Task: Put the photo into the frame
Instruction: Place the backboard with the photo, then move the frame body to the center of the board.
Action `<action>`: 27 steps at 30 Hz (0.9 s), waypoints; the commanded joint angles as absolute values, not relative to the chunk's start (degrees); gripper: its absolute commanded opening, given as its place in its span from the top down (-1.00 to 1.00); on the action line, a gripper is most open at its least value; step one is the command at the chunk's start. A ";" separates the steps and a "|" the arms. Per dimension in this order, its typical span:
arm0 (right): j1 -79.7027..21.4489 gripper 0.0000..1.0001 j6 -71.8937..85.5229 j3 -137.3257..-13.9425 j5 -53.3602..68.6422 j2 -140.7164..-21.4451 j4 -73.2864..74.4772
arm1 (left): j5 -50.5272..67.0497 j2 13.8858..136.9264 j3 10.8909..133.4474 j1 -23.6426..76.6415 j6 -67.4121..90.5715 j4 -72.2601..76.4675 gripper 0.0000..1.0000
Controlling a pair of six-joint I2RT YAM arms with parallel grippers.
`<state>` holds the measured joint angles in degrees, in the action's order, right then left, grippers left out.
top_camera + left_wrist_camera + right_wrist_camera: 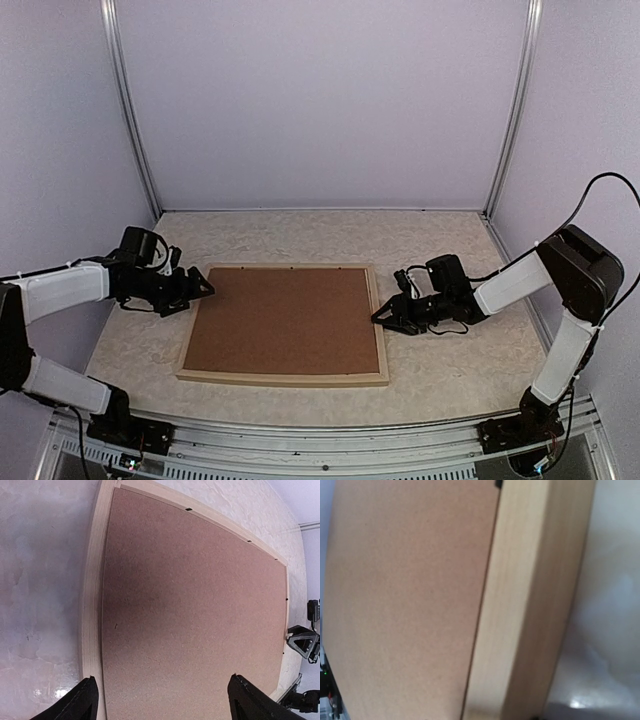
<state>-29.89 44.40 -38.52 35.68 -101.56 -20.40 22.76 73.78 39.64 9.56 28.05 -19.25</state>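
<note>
Frame (285,377) face down on table (450,385), backing board (285,320) seated inside.
Left gripper (200,293) spread beside left rail; right gripper (385,318) against right rail, opening not discernible. Photo unseen, presumably beneath board; both likely flanking to steady.

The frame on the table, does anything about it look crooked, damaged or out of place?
Nothing stands out. The frame lies flat on the table, and the brown backing board sits evenly inside its rim, with no visible cracks. The photo is not visible in any view.

The mottled table (300,235) bears the frame (285,378) flat.
</note>
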 commanded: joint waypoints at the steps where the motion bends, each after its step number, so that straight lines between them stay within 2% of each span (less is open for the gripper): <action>1: -30.50 0.11 43.41 -39.46 34.25 -100.75 -18.63 | 15.12 72.71 41.62 11.83 26.57 -21.01 -0.78; 15: -31.46 0.10 41.54 -41.17 31.41 -99.94 -15.35 | -2.72 72.68 40.97 20.24 32.11 -22.37 -0.82; 27: -31.64 -0.04 40.59 -41.75 30.33 -97.82 -12.61 | 1.45 75.74 35.68 20.55 35.13 -13.95 -0.92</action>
<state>-31.11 41.56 -40.73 31.55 -100.20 -14.96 -0.78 74.63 37.12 20.08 33.85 -18.00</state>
